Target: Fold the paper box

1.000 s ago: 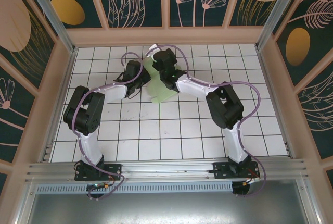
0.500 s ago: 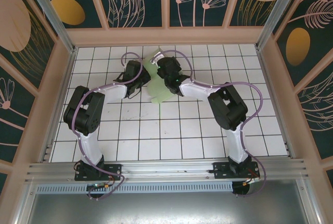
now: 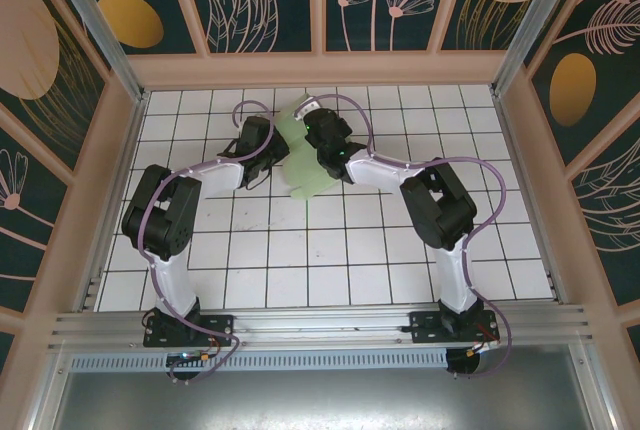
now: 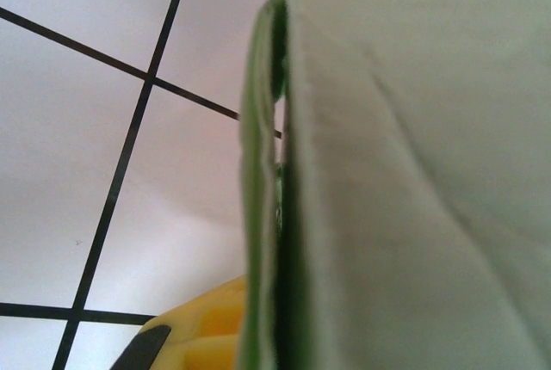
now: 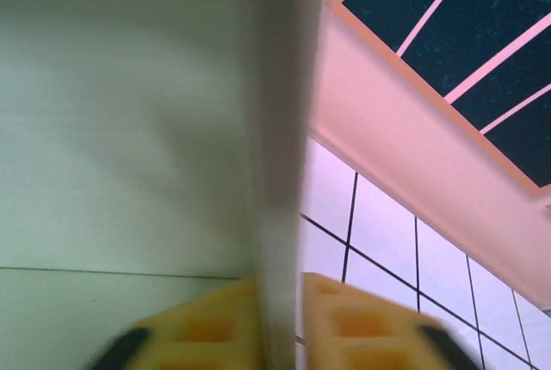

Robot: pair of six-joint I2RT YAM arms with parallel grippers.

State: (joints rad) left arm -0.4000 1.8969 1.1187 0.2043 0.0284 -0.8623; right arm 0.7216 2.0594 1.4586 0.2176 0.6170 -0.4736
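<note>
The paper box (image 3: 308,178) is pale mint-green card, partly folded, lying on the white tiled floor at the back middle between both arms. My left gripper (image 3: 278,155) reaches it from the left and is shut on an upright double layer of card (image 4: 413,172). One yellow finger (image 4: 198,327) shows beside that layer and the other is hidden behind it. My right gripper (image 3: 315,130) comes in from the right over the box's far part. Its two yellow fingers (image 5: 362,318) sit on either side of a raised card wall (image 5: 280,215), pinching it.
The pink back wall (image 5: 413,146) of the enclosure rises a tile or two beyond the box. White tiled floor (image 3: 330,250) stretches toward the arm bases, and side walls (image 3: 110,150) close it in left and right.
My right gripper has shifted slightly over the box and its jaws have closed in on the card wall. The left arm has stayed still, holding its side.
</note>
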